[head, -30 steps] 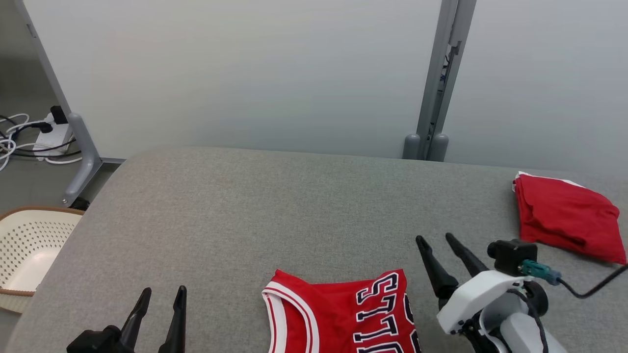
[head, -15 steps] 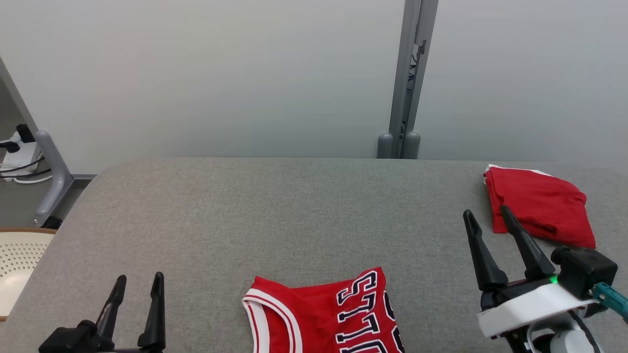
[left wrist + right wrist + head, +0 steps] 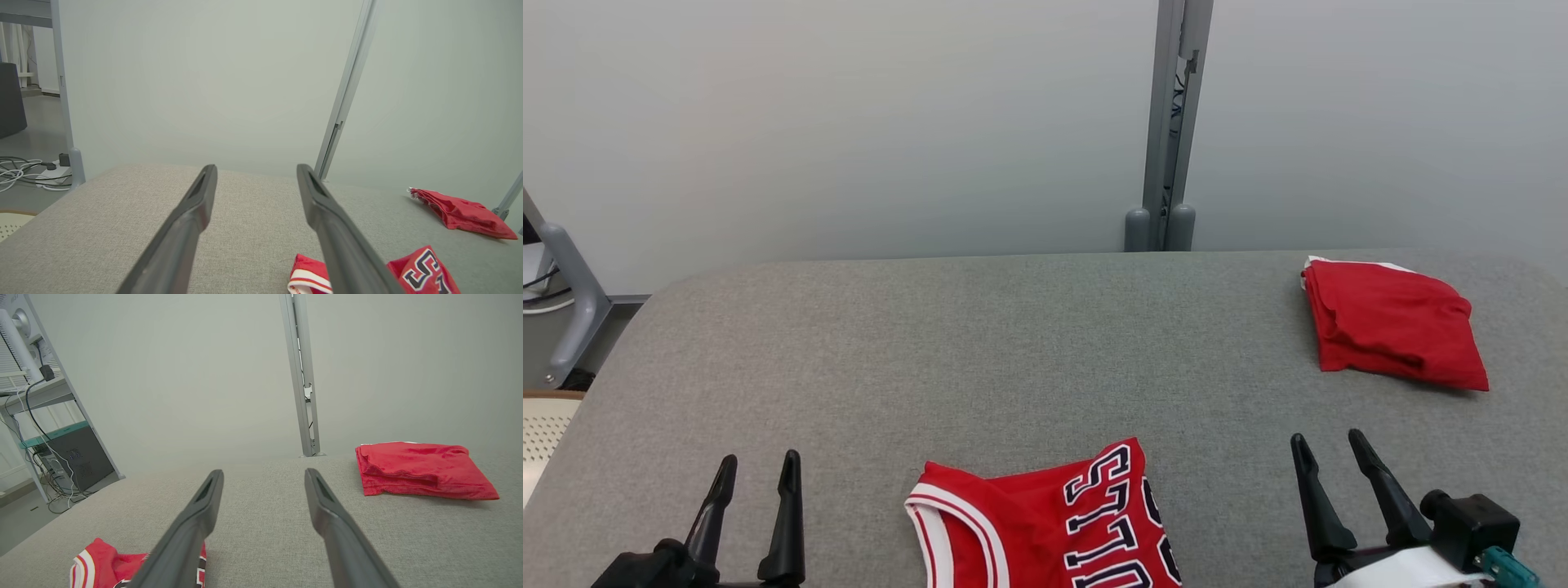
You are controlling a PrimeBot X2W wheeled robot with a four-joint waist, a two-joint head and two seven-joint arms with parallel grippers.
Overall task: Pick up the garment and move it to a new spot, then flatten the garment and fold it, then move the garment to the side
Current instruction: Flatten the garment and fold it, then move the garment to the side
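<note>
A pale grey partition wall (image 3: 849, 122) stands behind my work area. In front of it a grey fabric-covered table (image 3: 1013, 343) spreads from side to side, its far corners rounded. A grey metal post (image 3: 1170, 122) rises behind the table's back edge, right of centre.

On the table's far right, near the back edge, a folded plain red garment (image 3: 1392, 335) lies in a neat, slightly rumpled packet with a sliver of white at its rear corner. It is well apart from both my grippers.

At the near edge, roughly between my two arms, a red sleeveless jersey with white trim and dark lettering (image 3: 1029, 523) lies flat. Its white-banded opening is towards my left and its lettering towards my right. The head view cuts off its lower part.

My left gripper (image 3: 760, 457) hangs over the near left of the table with its two dark fingers spread and nothing between them, just left of the jersey and not touching it. My right gripper (image 3: 1325, 436) is over the near right, its fingers likewise apart and empty. It is to the right of the jersey and nearer to me than the folded garment.

A cream perforated basket (image 3: 538, 425) peeks in beyond the table's left edge.
</note>
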